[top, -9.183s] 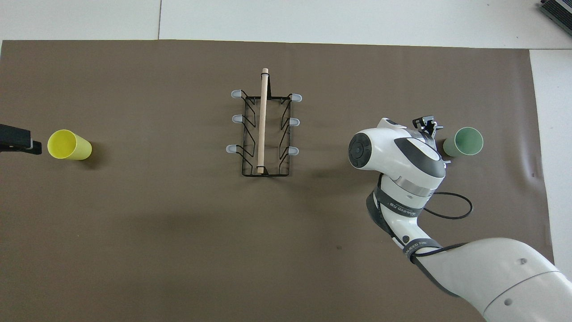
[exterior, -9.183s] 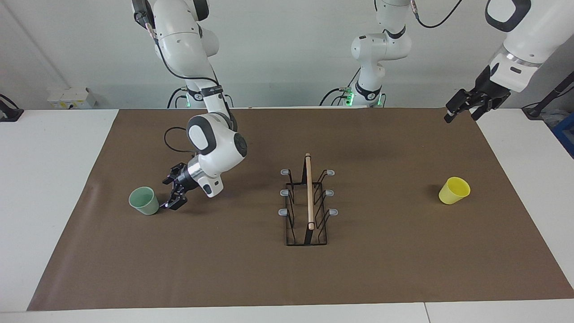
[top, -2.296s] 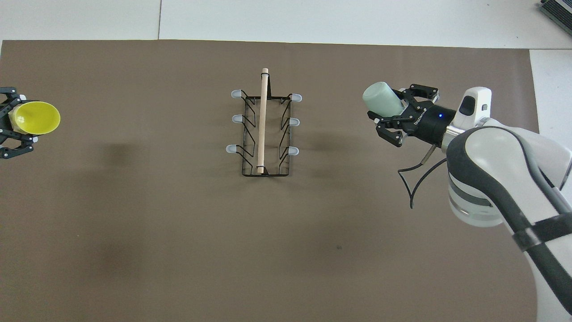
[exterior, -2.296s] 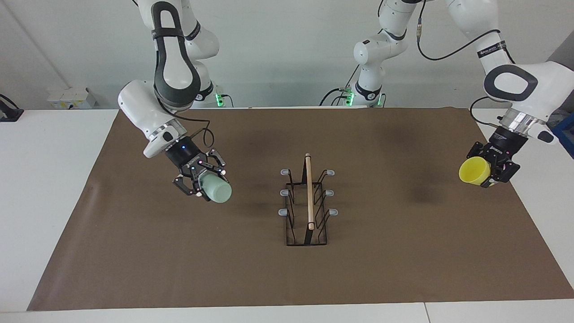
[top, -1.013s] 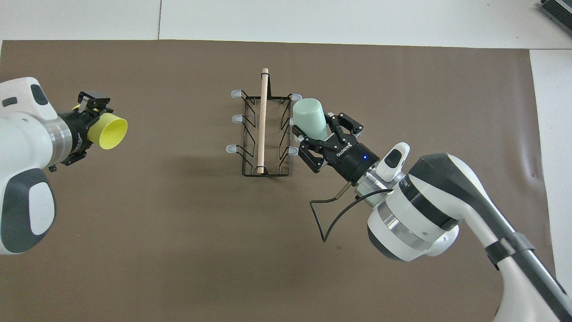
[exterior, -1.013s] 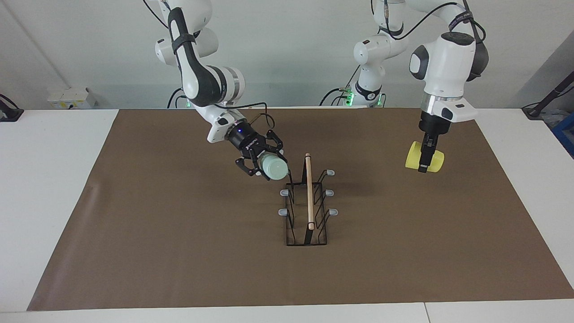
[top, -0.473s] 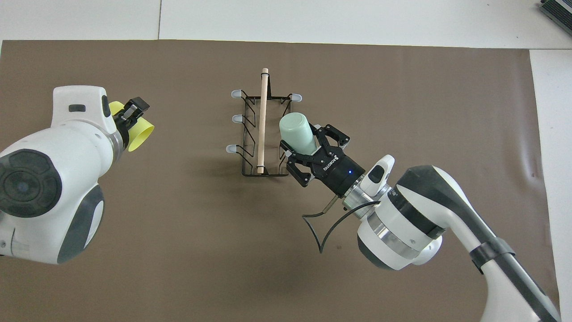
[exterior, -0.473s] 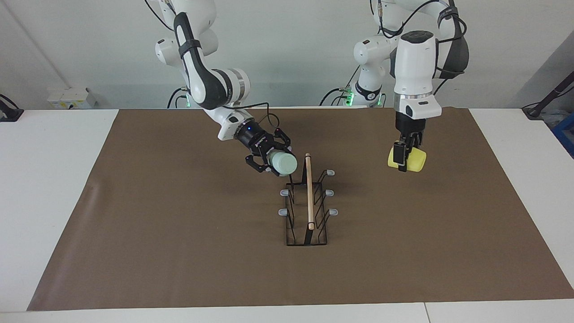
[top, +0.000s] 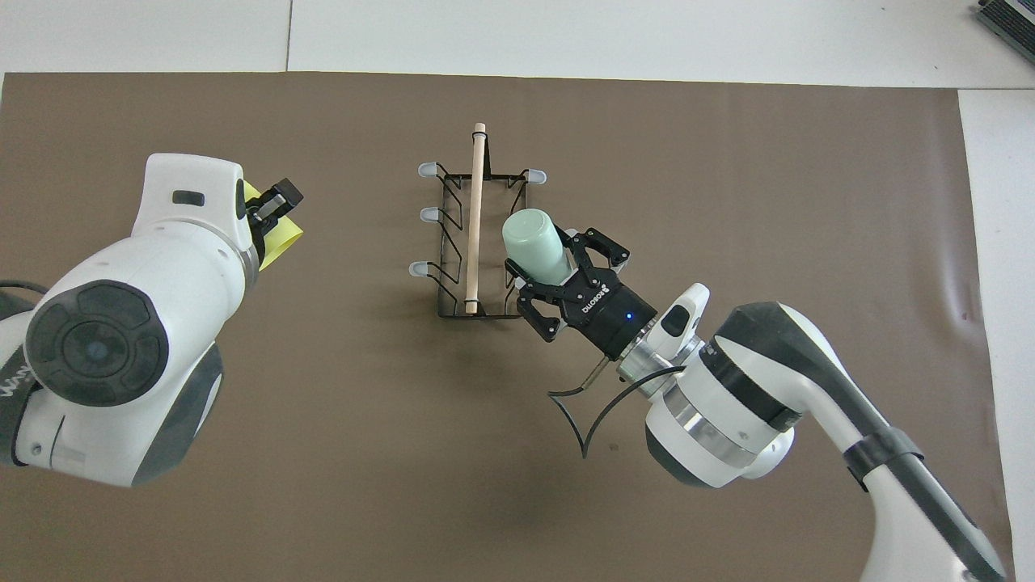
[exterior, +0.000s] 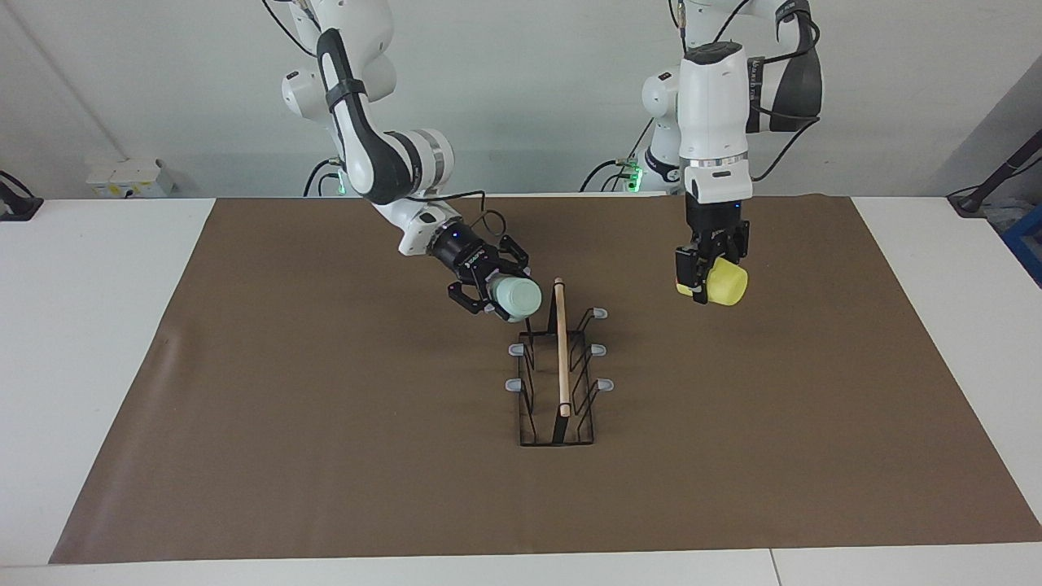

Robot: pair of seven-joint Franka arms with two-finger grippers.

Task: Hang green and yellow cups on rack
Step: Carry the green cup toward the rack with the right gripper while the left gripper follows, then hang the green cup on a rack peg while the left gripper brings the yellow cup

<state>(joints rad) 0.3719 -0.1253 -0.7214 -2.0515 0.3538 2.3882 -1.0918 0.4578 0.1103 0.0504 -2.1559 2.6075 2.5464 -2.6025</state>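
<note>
- The rack (exterior: pixel 558 366) stands on the brown mat (exterior: pixel 326 448) in the middle of the table, its wooden rod (exterior: pixel 561 346) running away from the robots; it is the landmark for everything below.
- The right arm comes down in a bend from its base and slants low toward the rack, wrist angled down and toward the left arm's end of the table.
- The right gripper (exterior: pixel 487 286) hangs over the rack's side that faces the right arm's end, above the prongs nearest the robots; its jaws are clamped on the green cup (exterior: pixel 516 298).
- The green cup is carried tilted, its closed bottom leading toward the rod, close beside it; whether it touches the rack cannot be told.
- The left arm hangs almost straight down, forearm vertical.
- The left gripper (exterior: pixel 707 273) points down over the mat, off the rack toward the left arm's end, jaws clamped on the yellow cup (exterior: pixel 724 284).
- The yellow cup lies on its side in the air, well apart from the rack.
</note>
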